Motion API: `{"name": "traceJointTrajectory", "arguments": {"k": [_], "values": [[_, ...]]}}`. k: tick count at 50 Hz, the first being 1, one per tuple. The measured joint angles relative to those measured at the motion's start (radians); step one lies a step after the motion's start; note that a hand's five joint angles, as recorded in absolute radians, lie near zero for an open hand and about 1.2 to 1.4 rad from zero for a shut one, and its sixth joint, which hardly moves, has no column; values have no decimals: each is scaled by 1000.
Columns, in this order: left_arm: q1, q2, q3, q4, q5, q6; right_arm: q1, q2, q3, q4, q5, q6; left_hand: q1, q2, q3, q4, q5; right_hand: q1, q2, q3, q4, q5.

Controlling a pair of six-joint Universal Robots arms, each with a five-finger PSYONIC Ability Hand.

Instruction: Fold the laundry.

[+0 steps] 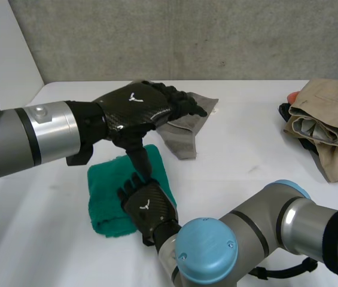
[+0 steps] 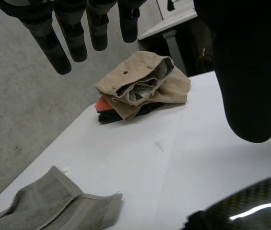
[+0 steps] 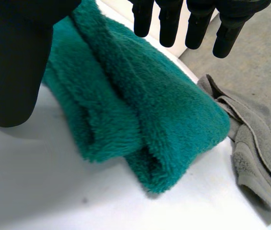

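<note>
The left arm (image 1: 13,137) extends level from the left side, its grey forearm ending in a silver wrist cuff. The left robot hand (image 1: 136,107) is held palm down, its fingers (image 2: 63,50) straight and slightly spread, pointing across toward the right side. Its thumb (image 2: 250,72) hangs down apart from them, with nothing held between. The right arm (image 1: 264,233) bends sharply at a joint with a light-blue cap (image 1: 204,248). The right robot hand (image 1: 148,209) sits low, back upward, fingers (image 3: 197,24) straight and pointing away from the robot, thumb (image 3: 15,62) set wide. The left thumb's tip hangs just above the right fingers; whether they touch is unclear.
</note>
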Motion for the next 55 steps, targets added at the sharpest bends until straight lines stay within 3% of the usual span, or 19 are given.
{"name": "traceJointTrajectory", "arguments": {"k": [8, 31, 35, 36, 39, 55], "values": [[-16, -9, -18, 0, -33, 24, -21, 67, -74, -31, -1, -20, 0, 0, 0, 0, 0, 0, 0, 0, 0, 0], [-6, -3, -35, 2, -30, 13, -56, 168, -272, -40, -8, -46, 0, 0, 0, 0, 0, 40, 63, 55, 47, 44], [2, 0, -36, 1, -28, 9, -58, 184, -312, -44, -11, -45, 0, 0, 0, 0, 0, 310, 320, 319, 290, 274], [5, 2, -37, 0, -27, 7, -60, 192, -328, -46, -14, -44, 0, 0, 0, 0, 0, 576, 588, 557, 541, 513], [12, 6, -37, 0, -24, 3, -65, 202, -353, -51, -24, -42, 0, 0, 0, 0, 0, 846, 921, 904, 903, 858], [47, 87, 8, 5, -18, -64, -196, 102, -452, -108, -65, 13, 0, 0, 0, 0, 0, 846, 952, 953, 981, 891]]}}
